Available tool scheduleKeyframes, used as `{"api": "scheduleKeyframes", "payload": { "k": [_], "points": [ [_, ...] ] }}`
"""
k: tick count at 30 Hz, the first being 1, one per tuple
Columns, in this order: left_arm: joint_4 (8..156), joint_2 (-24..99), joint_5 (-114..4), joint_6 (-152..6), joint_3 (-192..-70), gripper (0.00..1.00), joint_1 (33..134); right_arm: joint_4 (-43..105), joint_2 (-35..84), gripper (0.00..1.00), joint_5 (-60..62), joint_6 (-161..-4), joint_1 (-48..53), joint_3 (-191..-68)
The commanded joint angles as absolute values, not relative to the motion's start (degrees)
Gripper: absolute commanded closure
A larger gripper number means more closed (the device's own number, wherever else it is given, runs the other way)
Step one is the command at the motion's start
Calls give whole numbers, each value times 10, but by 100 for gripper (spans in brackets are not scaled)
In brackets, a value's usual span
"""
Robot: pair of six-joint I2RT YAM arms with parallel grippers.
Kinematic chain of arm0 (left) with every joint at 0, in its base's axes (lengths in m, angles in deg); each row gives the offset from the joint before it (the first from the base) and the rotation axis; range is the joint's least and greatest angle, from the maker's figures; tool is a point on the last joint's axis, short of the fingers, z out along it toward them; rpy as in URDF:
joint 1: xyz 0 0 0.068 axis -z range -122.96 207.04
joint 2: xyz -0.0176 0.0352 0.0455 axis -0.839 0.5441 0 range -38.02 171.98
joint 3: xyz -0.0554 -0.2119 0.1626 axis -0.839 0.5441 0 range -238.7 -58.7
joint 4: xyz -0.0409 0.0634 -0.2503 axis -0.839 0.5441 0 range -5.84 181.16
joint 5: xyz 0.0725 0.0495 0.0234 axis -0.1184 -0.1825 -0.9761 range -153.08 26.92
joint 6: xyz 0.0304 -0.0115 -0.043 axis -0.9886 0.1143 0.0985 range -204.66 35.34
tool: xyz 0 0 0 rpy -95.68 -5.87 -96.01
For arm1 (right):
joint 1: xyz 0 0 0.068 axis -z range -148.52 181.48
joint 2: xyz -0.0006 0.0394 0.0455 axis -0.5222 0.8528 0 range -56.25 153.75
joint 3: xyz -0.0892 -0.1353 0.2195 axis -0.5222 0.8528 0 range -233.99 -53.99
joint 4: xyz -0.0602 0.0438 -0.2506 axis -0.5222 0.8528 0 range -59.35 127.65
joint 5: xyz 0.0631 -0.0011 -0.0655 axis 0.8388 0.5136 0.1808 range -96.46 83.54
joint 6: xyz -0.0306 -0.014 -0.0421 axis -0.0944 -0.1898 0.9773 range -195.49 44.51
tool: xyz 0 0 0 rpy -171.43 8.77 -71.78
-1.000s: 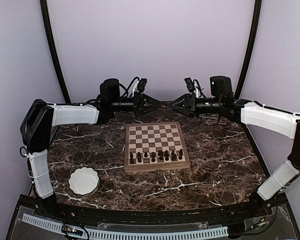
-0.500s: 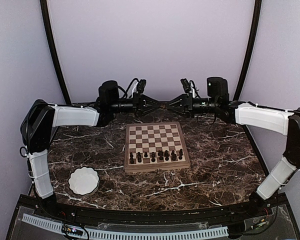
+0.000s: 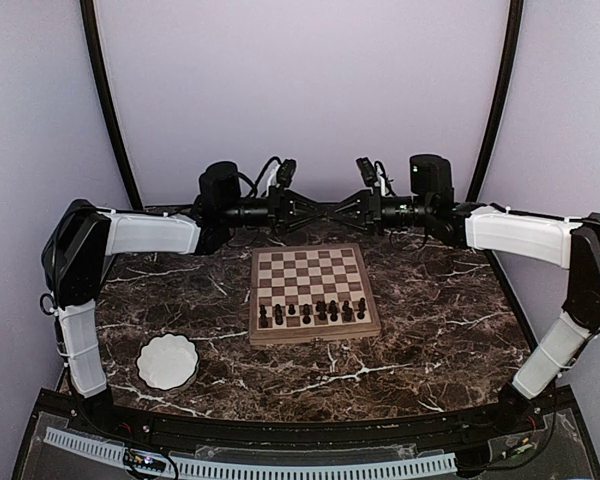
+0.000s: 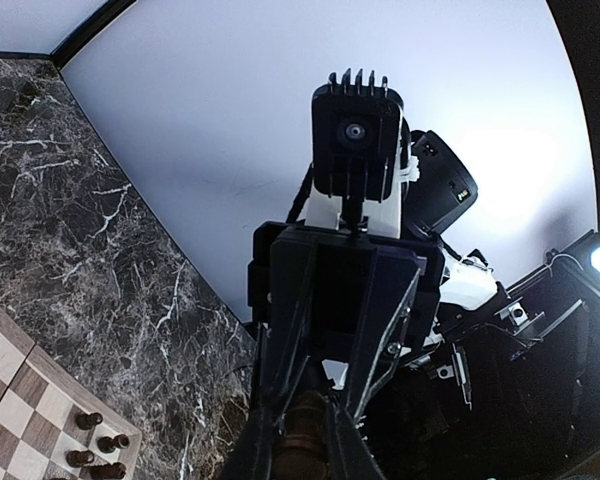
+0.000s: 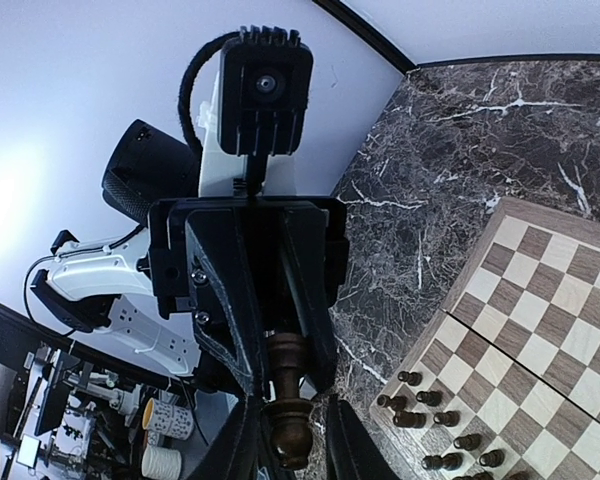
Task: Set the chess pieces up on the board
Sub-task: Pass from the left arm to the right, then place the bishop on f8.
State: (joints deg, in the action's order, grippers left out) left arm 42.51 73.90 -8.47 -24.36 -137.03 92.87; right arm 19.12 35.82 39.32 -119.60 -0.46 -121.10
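Observation:
Both arms reach over the far edge of the board (image 3: 315,333) and meet tip to tip in the air. My left gripper (image 3: 315,210) is shut on a dark brown chess piece (image 4: 305,440), held level between its fingers. My right gripper (image 3: 340,210) is open, with its fingers on either side of the piece's round head (image 5: 290,430) and a small gap on each side. Several small dark chessmen (image 3: 310,312) stand on the board's two near rows. They also show in the right wrist view (image 5: 430,400).
A white scalloped bowl (image 3: 167,362) sits on the dark marble table at the near left. Black curved frame poles stand at both back corners. The right wrist view shows the board's corner (image 5: 540,330) below.
The right gripper has moved toward the left one above the board's far edge. The gap between them has closed, and the right gripper's fingers now straddle the piece held by the left.

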Motion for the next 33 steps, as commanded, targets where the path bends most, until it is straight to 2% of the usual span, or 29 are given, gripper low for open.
{"api": "scheduleKeyframes", "payload": {
  "k": [1,4,8,12,16,23,28,33],
  "points": [
    [416,736,-72,-246,-1387,92,931,157,364,80,407,-1196,-9,-1231],
    [441,738,-74,-256,-1395,87,931,156,368,88,412,-1196,-9,-1236],
    [541,728,-110,-315,-1413,62,931,219,364,90,391,-1157,-9,-1261],
    [656,686,-184,-395,-1407,53,921,348,364,90,341,-1087,-15,-1313],
    [754,615,-257,-441,-1369,48,899,485,380,90,269,-1012,-43,-1381],
    [924,481,-455,-544,-1278,45,876,697,465,91,136,-905,-135,-1532],
    [962,402,-505,-559,-1225,45,843,814,551,91,63,-875,-193,-1650],
    [989,372,-526,-590,-1209,45,826,948,665,92,0,-859,-245,-1791]
  ]
}}
